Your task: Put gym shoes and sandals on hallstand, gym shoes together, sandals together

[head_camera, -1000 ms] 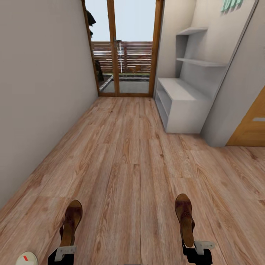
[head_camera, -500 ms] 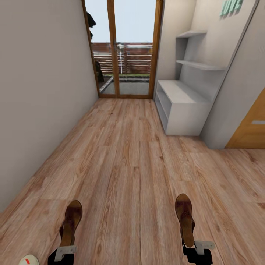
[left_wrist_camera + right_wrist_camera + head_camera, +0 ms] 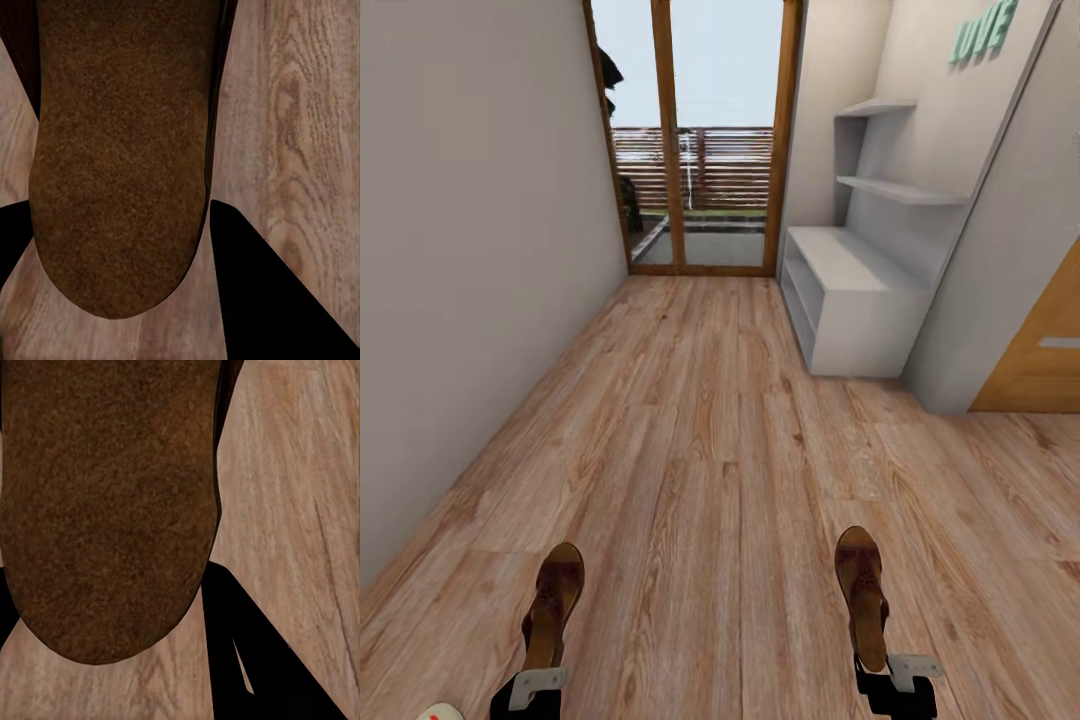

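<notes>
Sandals carried toward the rack, one per arm. In the head view the left gripper [image 3: 530,690] is closed on the heel end of the left sandal [image 3: 552,605], and the right gripper [image 3: 895,682] is closed on the heel end of the right sandal [image 3: 861,596]; both sandals are held clear of the corridor floor [image 3: 700,440], toes pointed ahead, long axes roughly parallel to the planks. In the wrist views each footbed is seen from above, the left sandal [image 3: 120,157] and the right one [image 3: 109,502] each lying between dark fingers [image 3: 262,292] [image 3: 247,652].

The hallstand [image 3: 850,300] is shown well ahead and to the right, against the right wall, its near end just short of the wooden door frame [image 3: 1040,350] and its far end close to the glazed doors [image 3: 695,140]. Its long axis is aligned with the corridor, so its open shelves face the left wall. The right arm is judged the nearer to it. For placement the base is expected to need an advance and a turn to the right, so that each sandal can be set across the bench top, side by side.

A white rounded object [image 3: 438,712], possibly a gym shoe, is cut off at the lower edge near the left gripper; its identity cannot be confirmed.
</notes>
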